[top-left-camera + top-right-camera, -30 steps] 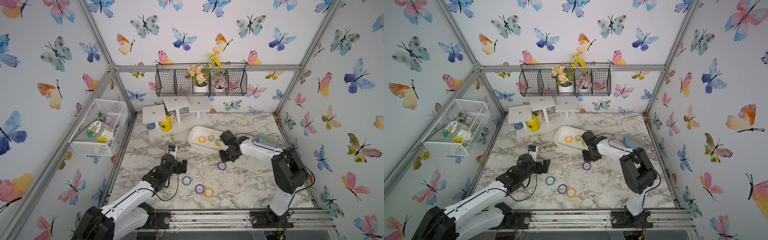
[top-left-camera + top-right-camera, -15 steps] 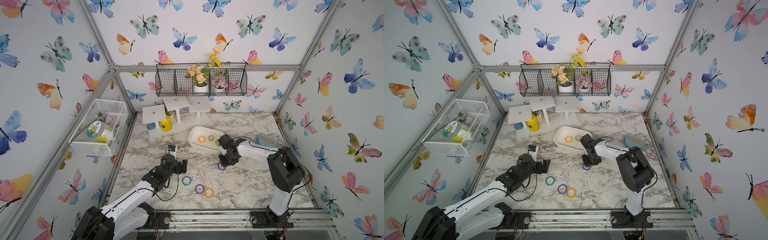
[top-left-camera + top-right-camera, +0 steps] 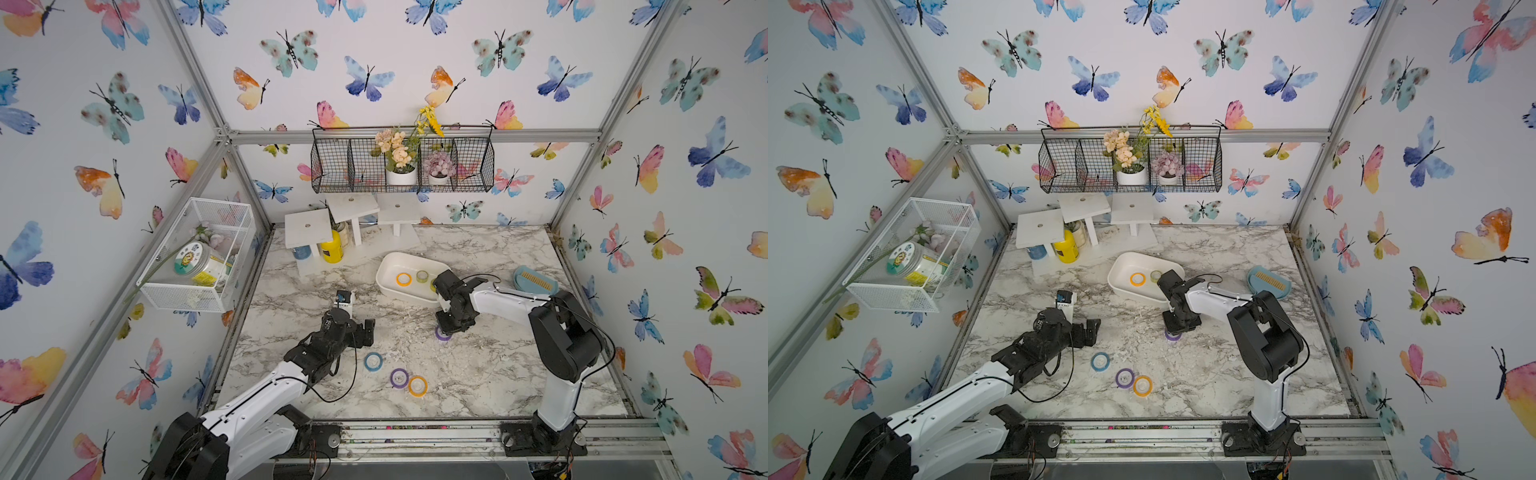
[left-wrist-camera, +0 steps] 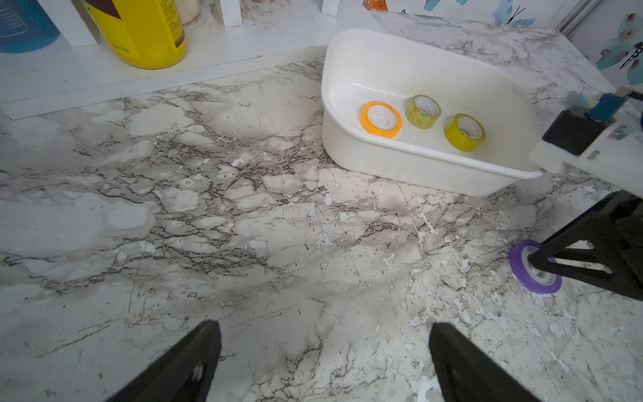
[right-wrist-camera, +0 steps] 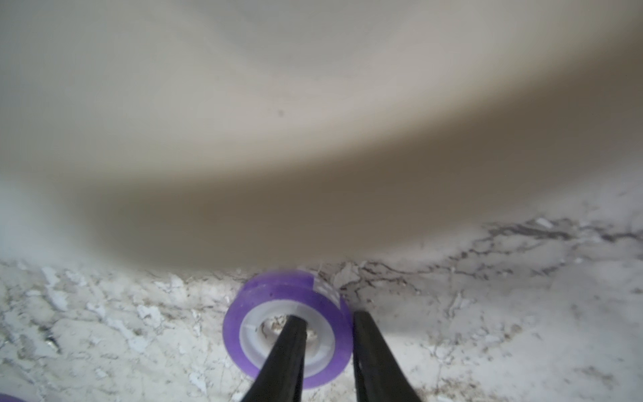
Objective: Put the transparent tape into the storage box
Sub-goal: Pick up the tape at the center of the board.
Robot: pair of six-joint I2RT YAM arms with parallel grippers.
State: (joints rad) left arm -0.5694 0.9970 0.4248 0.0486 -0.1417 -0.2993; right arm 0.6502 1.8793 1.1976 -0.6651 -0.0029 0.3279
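Note:
The storage box point(image 3: 397, 293) point(image 4: 400, 163) is a white tub at the table's middle back. It holds an orange tape roll point(image 4: 381, 119) and two yellow-green rolls point(image 4: 423, 111) point(image 4: 464, 132). Just in front of it a purple roll point(image 3: 443, 334) point(image 5: 278, 302) lies flat on the marble. My right gripper point(image 5: 327, 316) point(image 3: 446, 328) points down on that roll, shut on its wall with one finger in the core hole and one outside. A blue roll point(image 3: 373, 361), a second purple roll point(image 3: 399, 377) and an orange roll point(image 3: 417, 385) lie nearer the front. My left gripper point(image 4: 323, 325) point(image 3: 368, 328) hovers open and empty.
A blue dish point(image 3: 534, 281) sits at the right, behind the right arm. White stands with a yellow bottle point(image 3: 332, 247) line the back left. The small white piece near the left gripper is the left arm's own camera mount. A white mesh basket point(image 3: 199, 257) and a black wire basket point(image 3: 401, 166) hang on the walls.
My right gripper has come forward from the tub's edge and down onto the purple roll, and its fingers now straddle the roll's wall. The left arm has not moved.

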